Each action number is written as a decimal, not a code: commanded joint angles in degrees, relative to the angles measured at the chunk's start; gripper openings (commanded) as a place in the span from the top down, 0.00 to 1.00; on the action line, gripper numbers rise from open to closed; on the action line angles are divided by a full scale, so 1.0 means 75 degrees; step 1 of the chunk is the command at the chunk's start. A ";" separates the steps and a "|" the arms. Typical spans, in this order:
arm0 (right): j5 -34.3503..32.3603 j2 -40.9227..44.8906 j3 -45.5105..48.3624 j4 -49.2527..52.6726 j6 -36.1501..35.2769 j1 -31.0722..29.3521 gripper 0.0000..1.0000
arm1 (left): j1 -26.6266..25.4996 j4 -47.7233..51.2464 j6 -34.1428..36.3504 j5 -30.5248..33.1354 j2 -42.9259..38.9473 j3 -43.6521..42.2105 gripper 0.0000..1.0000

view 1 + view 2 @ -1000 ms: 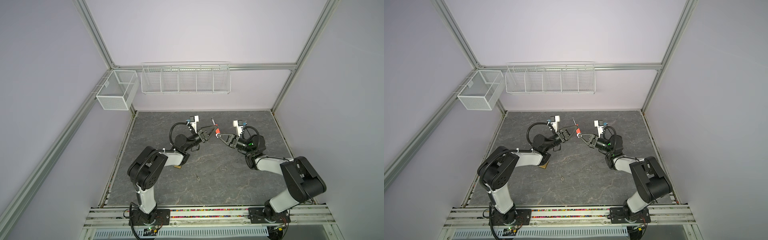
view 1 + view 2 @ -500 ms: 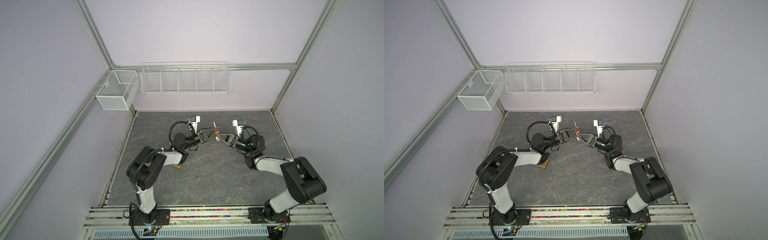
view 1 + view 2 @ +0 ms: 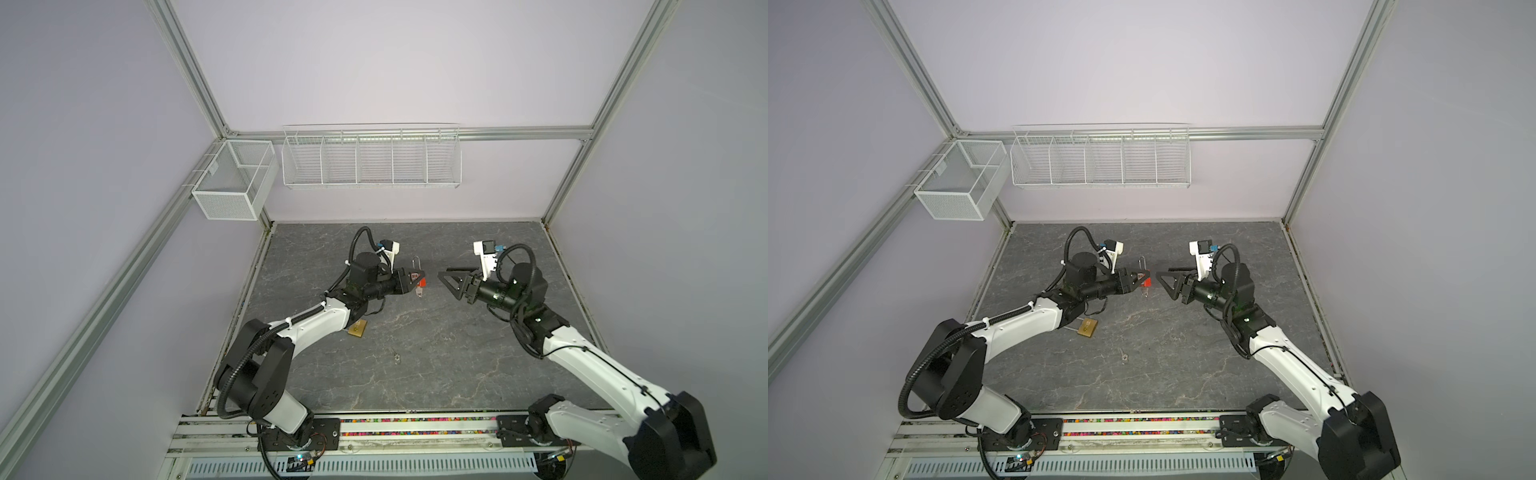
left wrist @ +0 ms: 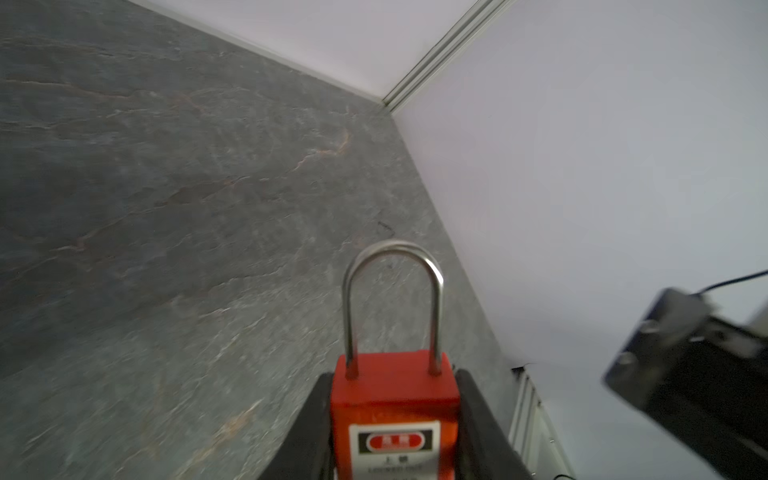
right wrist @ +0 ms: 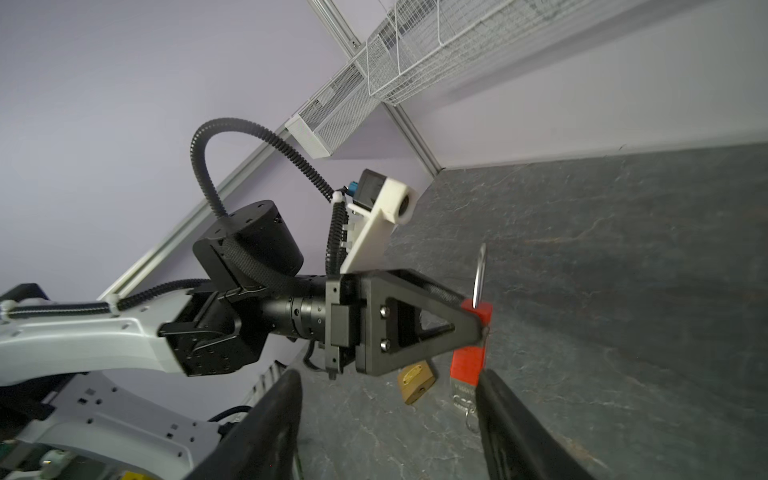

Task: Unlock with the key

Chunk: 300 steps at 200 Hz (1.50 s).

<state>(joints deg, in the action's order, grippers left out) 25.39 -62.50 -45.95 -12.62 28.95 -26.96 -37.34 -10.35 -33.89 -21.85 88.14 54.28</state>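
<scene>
Fingers (image 4: 478, 415) of left gripper (image 3: 419, 277) clamp red padlock (image 4: 395, 395) body; right gripper (image 3: 441, 276) spread wide, just beside padlock, not touching. We see key (image 5: 462, 392) at padlock's base.

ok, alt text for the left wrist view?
A red padlock sits clamped in the left gripper, its steel shackle closed and pointing out over a grey stone-patterned table. Lilac walls behind; a blurred black robot part at the frame edge.

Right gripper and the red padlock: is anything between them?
No: both top views show only bare tabletop between the right gripper and the red padlock.
</scene>
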 commanded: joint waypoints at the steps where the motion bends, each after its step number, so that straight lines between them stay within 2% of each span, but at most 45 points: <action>1: -0.0942 -0.0357 -0.0538 0.3093 -0.1991 -0.0033 0.38 | -0.0704 0.3022 0.1685 0.1932 -0.0209 0.0517 1.00; 22: -0.0850 -0.1055 -0.1189 0.3364 -0.2185 -0.0203 0.41 | -0.1149 0.3474 0.1831 0.2818 -0.0265 0.0589 1.00; 56: -0.1128 -0.1851 -0.1518 0.3581 -0.2272 -0.0522 0.43 | -0.1387 0.3319 0.1771 0.3273 -0.0689 0.0315 1.00; 95: 0.0036 -0.2555 -0.1434 0.2767 -0.1784 -0.0564 0.55 | -0.1431 0.2986 0.1869 0.3183 -0.1071 0.0012 1.00; 114: 0.0430 -0.2515 -0.1202 0.1987 -0.1388 -0.0560 0.56 | -0.1431 0.2990 0.1927 0.3146 -0.1046 -0.0041 1.00; 147: 0.0399 -0.2412 -0.1155 0.1618 -0.1232 -0.0564 0.59 | -0.1425 0.2755 0.1917 0.2963 -0.1083 -0.0190 1.00; 266: 0.1037 -0.3513 -0.1518 0.0485 -0.0321 -0.0577 0.72 | -0.1466 0.2361 0.1958 0.2673 -0.1340 -0.0366 1.00; 300: 0.1150 -0.3643 -0.1631 0.0570 -0.0276 -0.0618 0.82 | -0.1466 0.2344 0.1996 0.2705 -0.1304 -0.0357 1.00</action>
<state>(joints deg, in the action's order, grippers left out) 32.77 -88.88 -56.60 -7.18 26.20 -31.11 -48.07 9.28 -20.43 -1.34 79.05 51.83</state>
